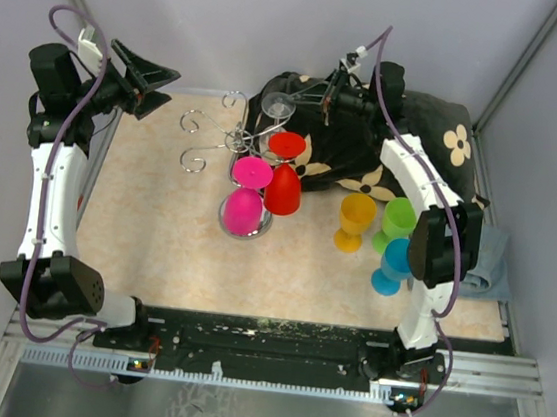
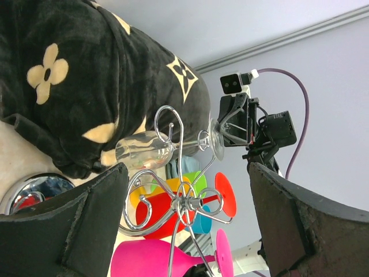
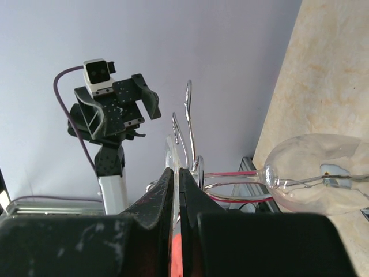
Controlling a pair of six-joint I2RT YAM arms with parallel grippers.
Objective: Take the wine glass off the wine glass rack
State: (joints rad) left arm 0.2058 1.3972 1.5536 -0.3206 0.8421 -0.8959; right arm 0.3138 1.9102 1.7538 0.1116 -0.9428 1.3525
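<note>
**Partly done: glass gripped, not yet clear of the rack**

Right jaws are clenched on the foot of the clear wine glass. The glass hangs upside down. Its stem appears to be threaded through a curled hook of the wine glass rack, so grasping looks done. Sliding the stem out of the hook is left.

Room is tight. The black blanket lies just beside the glass, and the red glass and pink glass crowd the rack below. Left jaws are released and empty, near the rack but apart. Bare worktop lies to the left.
</note>
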